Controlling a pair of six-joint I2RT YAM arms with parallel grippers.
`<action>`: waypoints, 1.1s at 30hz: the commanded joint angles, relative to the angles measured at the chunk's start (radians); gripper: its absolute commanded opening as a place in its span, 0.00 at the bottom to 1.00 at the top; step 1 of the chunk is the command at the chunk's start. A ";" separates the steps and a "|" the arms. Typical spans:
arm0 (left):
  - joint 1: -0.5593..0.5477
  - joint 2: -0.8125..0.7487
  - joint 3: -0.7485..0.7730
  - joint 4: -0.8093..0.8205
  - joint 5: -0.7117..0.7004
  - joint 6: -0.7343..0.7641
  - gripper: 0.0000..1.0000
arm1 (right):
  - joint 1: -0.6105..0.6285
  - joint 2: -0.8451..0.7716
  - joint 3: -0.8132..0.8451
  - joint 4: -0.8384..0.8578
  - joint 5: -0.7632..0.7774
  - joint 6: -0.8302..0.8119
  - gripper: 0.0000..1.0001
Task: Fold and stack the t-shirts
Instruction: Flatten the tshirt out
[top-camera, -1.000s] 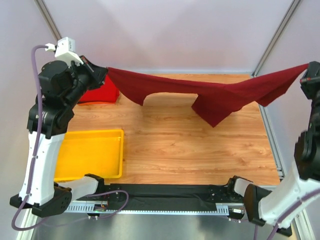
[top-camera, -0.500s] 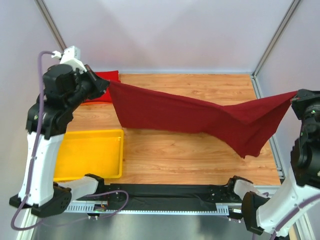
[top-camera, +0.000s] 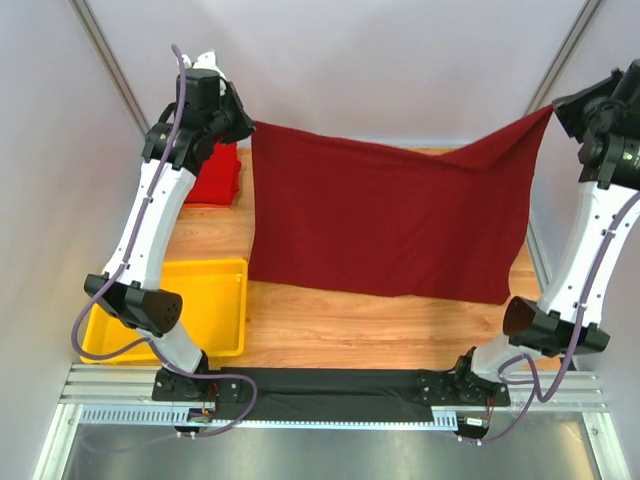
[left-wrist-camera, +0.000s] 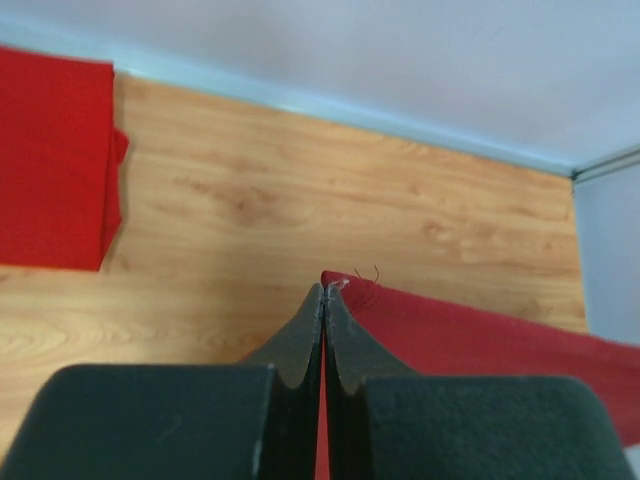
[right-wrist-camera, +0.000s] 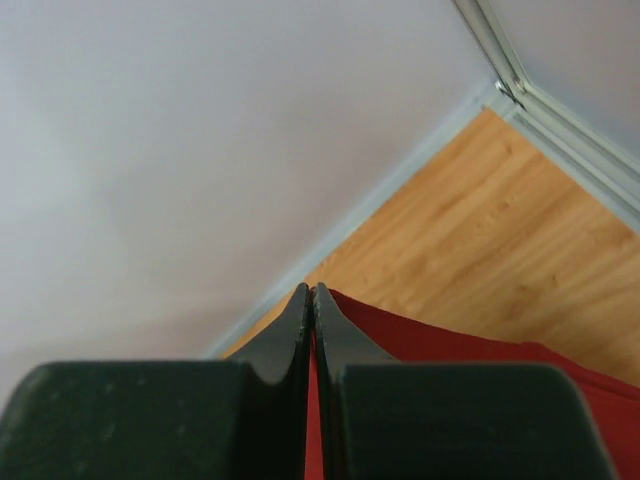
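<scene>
At the near left I had the yellow tray (top-camera: 215, 300) lying flat on the wooden table (top-camera: 350, 320). Behind it, at the far left edge, the brighter red t-shirt (top-camera: 215, 178) lay on the wood as a folded block, partly hidden by my left arm.

The left gripper (top-camera: 243, 125) was raised high above that back corner. In its wrist camera I saw the jaws pressed together on a top corner of the dark maroon t-shirt (top-camera: 385, 225), with a few loose threads showing at the tips.

The maroon cloth hung spread out like a curtain between my two arms. Its top edge dipped a little in the middle, and its left side dropped straight down just right of the tray. I could not tell whether the bottom edge touched the table.

At the far right, the right gripper (top-camera: 553, 108) was held even higher, its jaws clamped together on the other top corner.
</scene>
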 joint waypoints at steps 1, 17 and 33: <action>0.006 -0.049 0.084 0.114 -0.011 0.019 0.00 | -0.001 0.010 0.190 0.086 -0.020 -0.069 0.00; -0.080 -0.788 -0.437 0.196 0.112 -0.079 0.00 | -0.002 -0.549 0.206 -0.154 0.275 -0.103 0.00; -0.079 -0.676 -0.485 0.177 0.089 -0.076 0.00 | 0.292 -0.450 0.020 0.200 0.571 -0.380 0.00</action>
